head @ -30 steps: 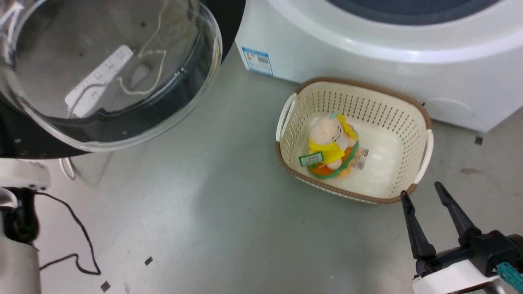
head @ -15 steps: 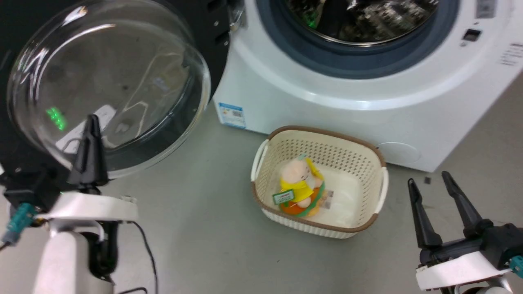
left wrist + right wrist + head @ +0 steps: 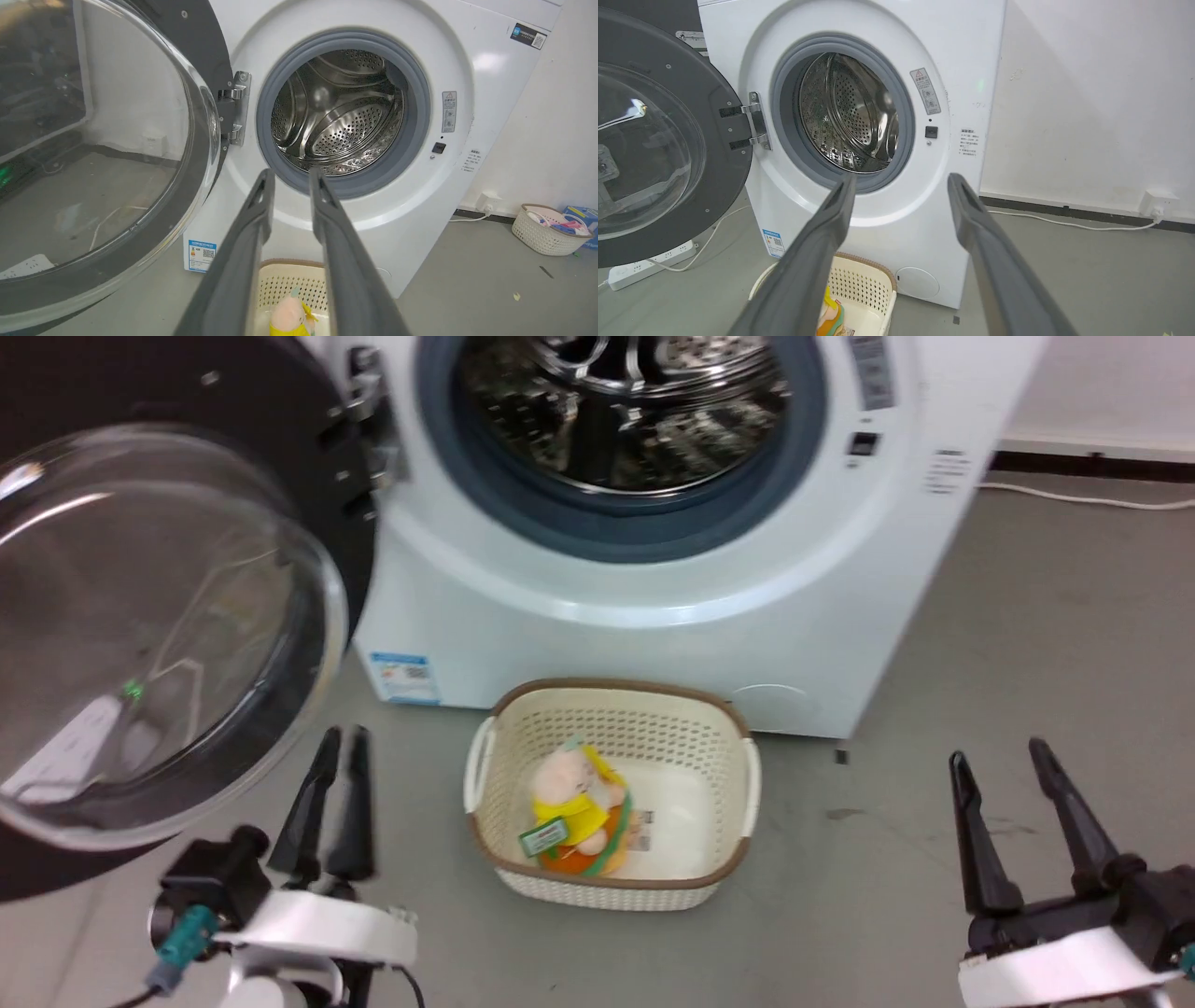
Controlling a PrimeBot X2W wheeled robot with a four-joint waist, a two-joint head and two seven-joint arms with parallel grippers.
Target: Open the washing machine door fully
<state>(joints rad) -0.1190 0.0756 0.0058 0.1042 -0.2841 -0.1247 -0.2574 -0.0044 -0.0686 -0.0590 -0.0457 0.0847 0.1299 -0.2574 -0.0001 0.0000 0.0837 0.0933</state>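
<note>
Left gripper point(image 3: 344, 749) hovers at the near left above the grey floor point(image 3: 980, 616). Its two dark fingers are parted by a narrow gap and hold nothing. Right gripper point(image 3: 997, 756) hovers at the near right with its fingers spread wider, also empty. In each wrist view the fingers point toward the front of the white washing machine point(image 3: 653, 644).

The washing machine door point(image 3: 159, 616) stands swung out to the left of the machine. It is attached by the metal hinge point(image 3: 369, 420) at the left edge of the opening. Its black inner frame and bulging clear glass bowl face the near side. In the left wrist view the door point(image 3: 93, 154) lies left of the left gripper point(image 3: 292, 177) and apart from it.

The steel drum point(image 3: 625, 411) and its grey rim are fully exposed. A blue and white sticker point(image 3: 403, 677) sits at the lower left of the machine front.

A cream perforated basket point(image 3: 616, 689) with a brown rim rests on the floor just in front of the machine, between the two grippers. It holds a plush toy point(image 3: 574, 807) in yellow with a green tag.

In the right wrist view a white power strip point(image 3: 644, 266) lies on the floor below the door point(image 3: 654, 149), left of the right gripper point(image 3: 901, 179)
</note>
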